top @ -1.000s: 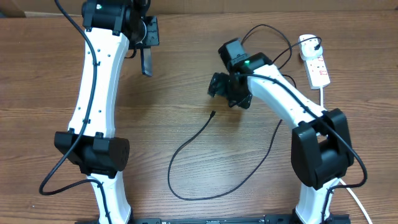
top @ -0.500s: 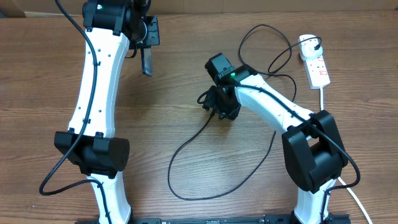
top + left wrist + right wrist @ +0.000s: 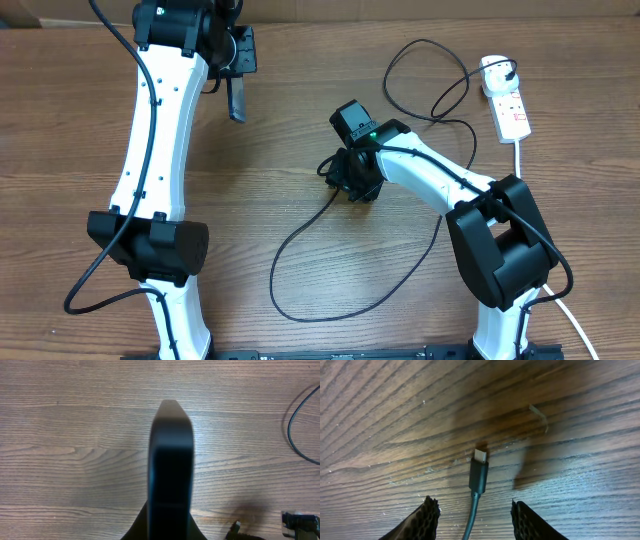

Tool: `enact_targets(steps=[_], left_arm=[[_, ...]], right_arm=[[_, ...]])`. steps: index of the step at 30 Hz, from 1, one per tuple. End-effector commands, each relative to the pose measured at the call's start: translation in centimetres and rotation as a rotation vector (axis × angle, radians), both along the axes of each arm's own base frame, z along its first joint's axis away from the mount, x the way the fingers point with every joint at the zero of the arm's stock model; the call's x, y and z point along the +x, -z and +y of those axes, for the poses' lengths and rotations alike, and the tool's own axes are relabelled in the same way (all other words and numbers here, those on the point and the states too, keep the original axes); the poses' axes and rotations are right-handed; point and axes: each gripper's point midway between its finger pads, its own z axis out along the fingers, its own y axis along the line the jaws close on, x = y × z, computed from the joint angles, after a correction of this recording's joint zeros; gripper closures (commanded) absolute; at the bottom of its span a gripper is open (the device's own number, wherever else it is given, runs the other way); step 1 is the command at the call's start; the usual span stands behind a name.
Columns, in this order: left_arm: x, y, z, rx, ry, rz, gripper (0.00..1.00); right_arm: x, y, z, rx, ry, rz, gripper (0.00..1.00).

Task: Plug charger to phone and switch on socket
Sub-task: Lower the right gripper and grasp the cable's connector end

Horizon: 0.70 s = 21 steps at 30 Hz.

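Brown wood-grain desk fills nearly every view. Only a pale strip along its far edge hints at the room beyond, and too little of that shows to say more. In the right wrist view the grain is scuffed and a small pale scratch lies just past the cable tip.

The step in hand looks like picking up the charger's free end. The right end effector is low over the desk with its jaws apart, and its ribbed pads sit one on each side of the cable. The connector lies flat on the wood just ahead of them, and nothing is gripped yet. From overhead, the charger runs back from there in a wide loop towards the robot. It then climbs to the socket at the far right, where its white plug appears seated. I cannot read the switch position.

The left end effector is at the far left, well apart from all this. It appears closed on the phone, held edge-on. In its own wrist view the phone shows as a dark slab above bare wood.

Next, I judge, the jaws should close on the connector body rather than the thin cable behind it, so that the metal tip stays exposed and straight. The tip must then be carried to the phone's port and lined up squarely with it. Pressing the switch comes last.
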Motion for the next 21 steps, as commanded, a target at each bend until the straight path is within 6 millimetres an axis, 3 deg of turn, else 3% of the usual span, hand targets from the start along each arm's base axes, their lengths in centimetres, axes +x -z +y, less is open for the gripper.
enact_targets(steps=[1,11,21], left_arm=[[0.2,-0.5,0.0,-0.002,-0.015,-0.020,0.96],[0.1,-0.5,0.0,-0.002,-0.015,-0.015,0.96],[0.1,-0.5,0.0,-0.002,-0.015,-0.016,0.96]], right_arm=[[-0.3,0.3,0.1,0.004,0.015,0.016,0.57],[-0.9,2.3,0.2,0.001,0.011,0.072,0.66],[-0.6,2.2,0.5,0.015,0.011,0.063,0.79]])
